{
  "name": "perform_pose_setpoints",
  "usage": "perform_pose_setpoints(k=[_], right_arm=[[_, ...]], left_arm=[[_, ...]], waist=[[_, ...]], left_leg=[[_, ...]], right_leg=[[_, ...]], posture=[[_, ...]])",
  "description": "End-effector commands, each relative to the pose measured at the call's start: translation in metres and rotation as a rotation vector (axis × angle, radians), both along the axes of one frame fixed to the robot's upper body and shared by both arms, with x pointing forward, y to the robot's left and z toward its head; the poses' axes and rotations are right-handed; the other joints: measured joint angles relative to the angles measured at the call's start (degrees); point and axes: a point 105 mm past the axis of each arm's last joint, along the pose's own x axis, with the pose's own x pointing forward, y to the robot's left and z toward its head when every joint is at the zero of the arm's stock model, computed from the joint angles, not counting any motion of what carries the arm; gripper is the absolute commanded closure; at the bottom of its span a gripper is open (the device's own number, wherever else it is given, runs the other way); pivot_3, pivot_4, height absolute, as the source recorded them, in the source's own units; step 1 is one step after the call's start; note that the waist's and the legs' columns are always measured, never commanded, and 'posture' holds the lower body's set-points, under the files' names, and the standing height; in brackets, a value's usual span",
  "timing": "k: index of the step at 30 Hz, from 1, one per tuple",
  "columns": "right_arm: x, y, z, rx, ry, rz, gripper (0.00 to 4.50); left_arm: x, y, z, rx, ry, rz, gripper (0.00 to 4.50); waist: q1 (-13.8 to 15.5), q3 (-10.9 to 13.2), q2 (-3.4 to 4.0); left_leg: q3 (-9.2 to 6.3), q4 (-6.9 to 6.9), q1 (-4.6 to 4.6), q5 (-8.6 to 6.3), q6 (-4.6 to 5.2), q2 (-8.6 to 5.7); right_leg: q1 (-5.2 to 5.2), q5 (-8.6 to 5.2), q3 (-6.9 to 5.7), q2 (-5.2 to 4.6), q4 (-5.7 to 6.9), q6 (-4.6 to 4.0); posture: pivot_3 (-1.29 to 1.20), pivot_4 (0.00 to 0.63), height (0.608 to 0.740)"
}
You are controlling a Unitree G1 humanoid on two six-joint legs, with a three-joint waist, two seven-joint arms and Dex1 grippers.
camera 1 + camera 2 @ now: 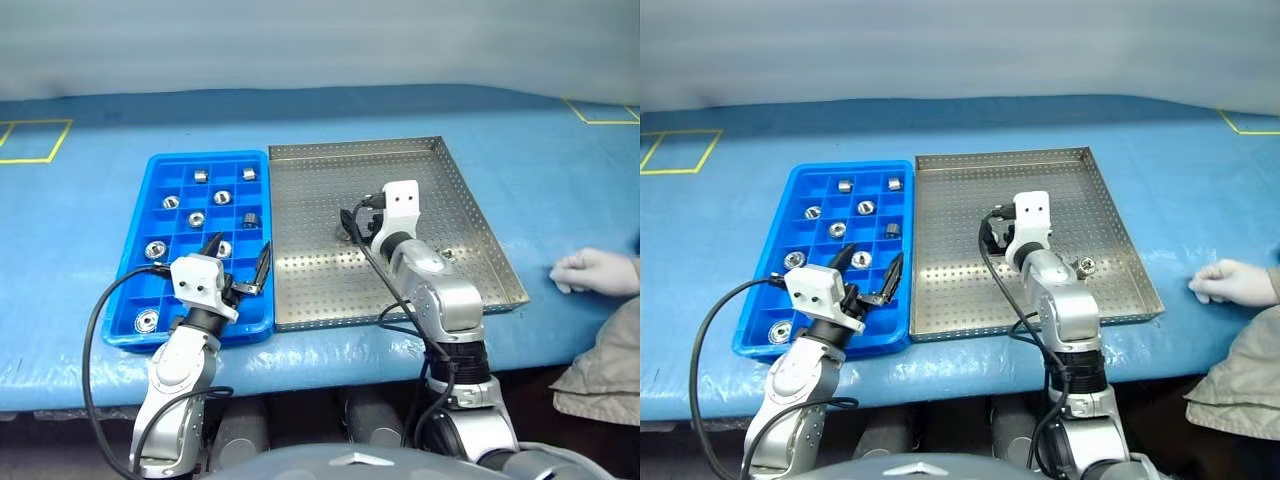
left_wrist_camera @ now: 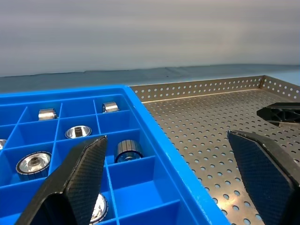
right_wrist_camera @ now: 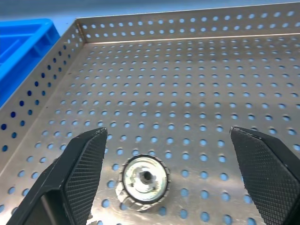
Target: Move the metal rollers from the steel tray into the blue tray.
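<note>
The steel tray (image 1: 330, 290) lies mid-table, with the blue tray (image 1: 140, 265) against its left side. Several metal rollers (image 1: 197, 219) sit in the blue tray's compartments. My right gripper (image 3: 167, 134) is open low over the steel tray's floor, and one roller (image 3: 144, 178) lies on end between its fingers, untouched. Another roller (image 1: 1087, 265) rests on the steel tray just right of that arm. My left gripper (image 1: 240, 250) hangs open and empty above the blue tray's near right corner, by the divide between the trays.
A person's gloved hand (image 1: 595, 270) rests on the blue table cover to the right of the steel tray. Yellow tape marks (image 1: 35, 140) lie at the far left and far right of the table.
</note>
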Motion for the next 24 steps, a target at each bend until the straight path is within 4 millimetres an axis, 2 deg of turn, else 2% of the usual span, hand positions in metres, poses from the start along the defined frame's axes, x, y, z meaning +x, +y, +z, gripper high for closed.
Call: perform_pose_setpoints(k=[1,12,15,21,24], right_arm=[[0.004,0.013,0.009,0.012,-0.039,0.042,0.08],[0.007,0.024,-0.028,-0.004,0.058,0.085,0.08],[0.007,0.024,-0.031,0.002,0.063,0.083,0.75],[0.009,0.026,-0.033,0.006,0.058,0.091,2.62],[0.008,0.032,-0.026,0.015,0.036,0.116,2.63]], left_arm=[[-0.003,-0.003,0.017,-0.006,-0.064,-0.004,0.0],[-0.009,-0.004,0.015,0.006,-0.052,-0.02,0.0],[-0.01,-0.003,0.014,0.007,-0.05,-0.019,0.0],[-0.011,-0.001,0.013,0.008,-0.049,-0.012,0.0],[-0.011,0.0,0.012,0.009,-0.049,-0.007,0.0]], waist=[[0.0,0.0,0.0],[0.3,0.0,0.0],[0.4,0.0,0.0],[0.5,0.0,0.0],[0.5,0.0,0.0]], left_leg=[[0.0,0.01,0.0,0.0,0.0,0.0],[-0.01,0.01,0.01,0.0,0.0,0.0],[-0.01,0.01,0.02,0.0,0.0,0.0],[-0.01,0.02,0.02,0.0,0.0,0.0],[-0.01,0.02,0.03,0.0,0.0,0.0]], right_leg=[[0.0,0.01,0.0,0.0,0.0,0.01],[0.02,0.01,-0.01,0.0,0.01,0.01],[0.03,0.01,-0.01,0.0,0.01,0.02],[0.03,0.01,-0.01,0.01,0.01,0.02],[0.04,0.01,-0.01,0.01,0.02,0.02]], posture=[[0.05,0.15,0.74],[0.08,0.15,0.74],[0.09,0.15,0.74],[0.09,0.15,0.74],[0.1,0.15,0.74]])
